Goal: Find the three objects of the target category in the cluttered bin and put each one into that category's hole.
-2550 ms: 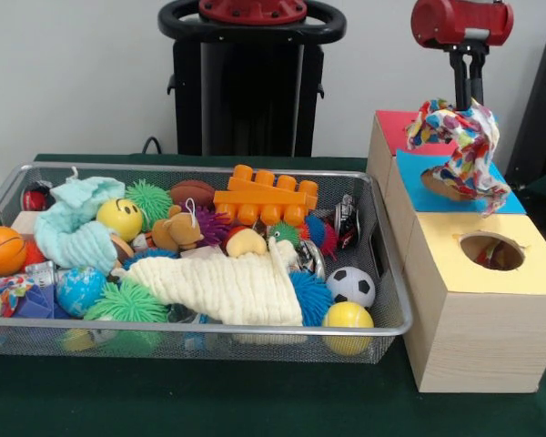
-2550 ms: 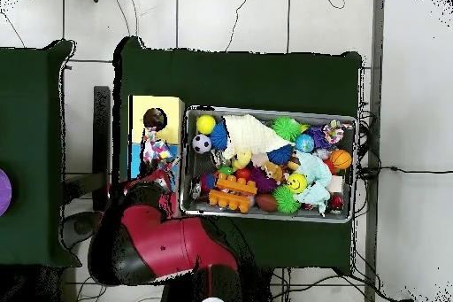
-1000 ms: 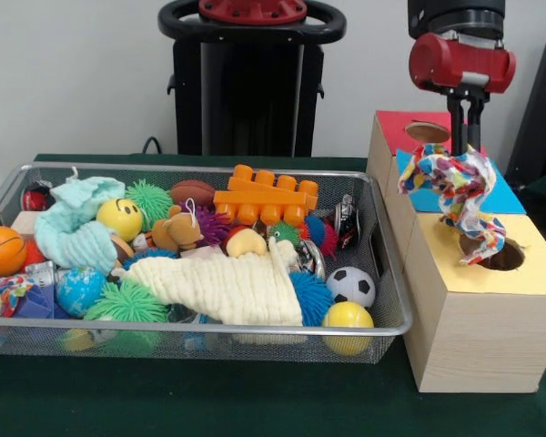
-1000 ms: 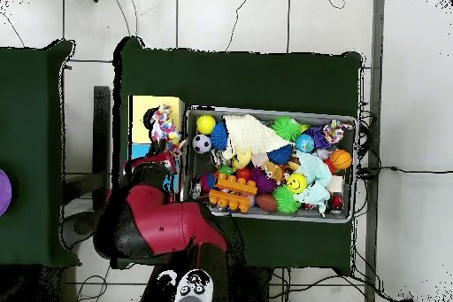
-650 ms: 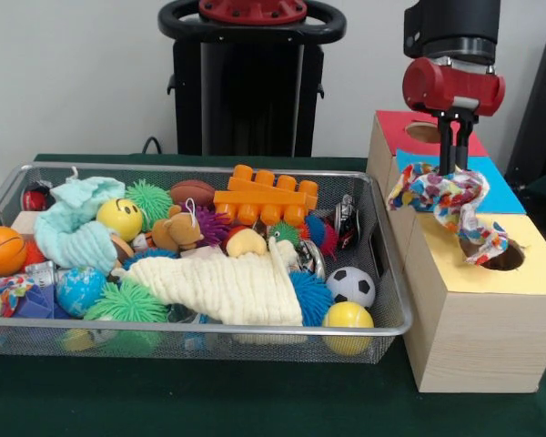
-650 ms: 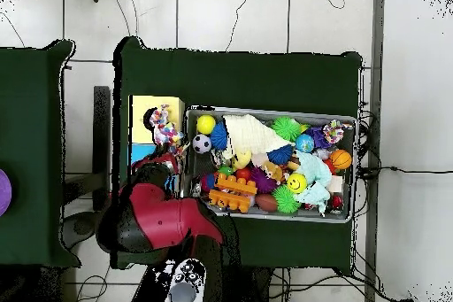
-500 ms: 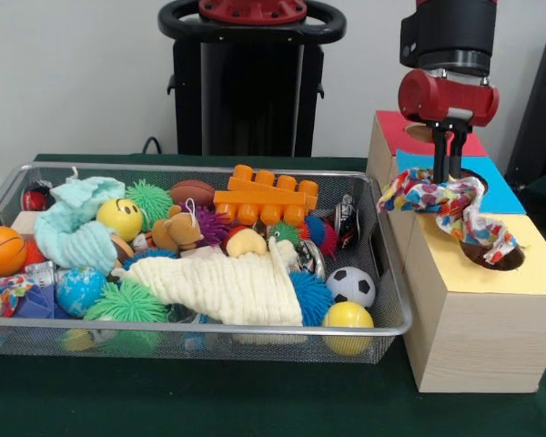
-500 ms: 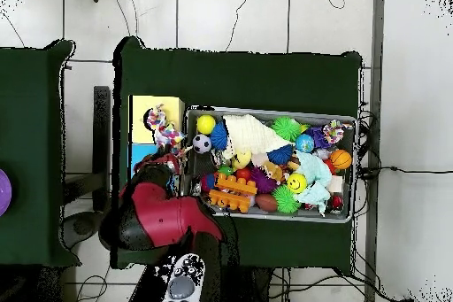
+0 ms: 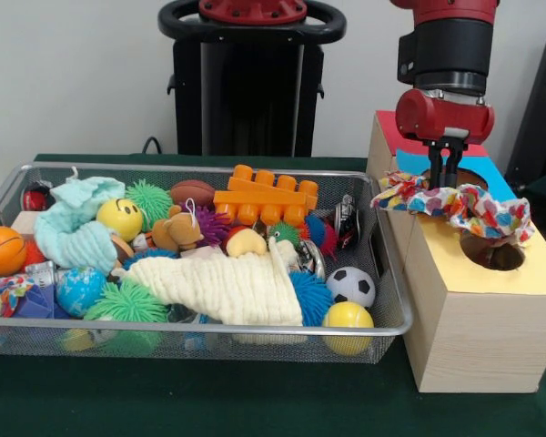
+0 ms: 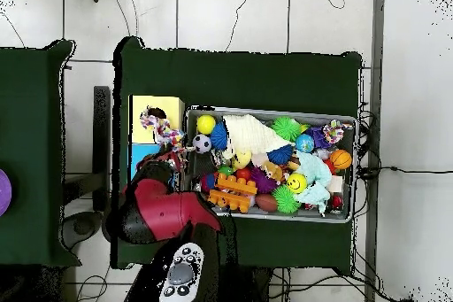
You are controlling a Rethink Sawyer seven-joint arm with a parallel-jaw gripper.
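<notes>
Front view shows the yellow-topped box nearest on the right of the worktop, its round hole uncovered. Left of it sits the wire basket, crowded with balls, blocks and a cream cloth. Just beyond the hole, the tool pinches a polka-dot cloth, which stretches sideways between basket rim and hole, likely because the tool stands off-centre from the opening. Another dotted cloth lies at the basket's left edge.

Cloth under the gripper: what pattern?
White cloth with bright multicoloured polka dots, draped over the yellow-topped box. Clearest in the front view.
</notes>
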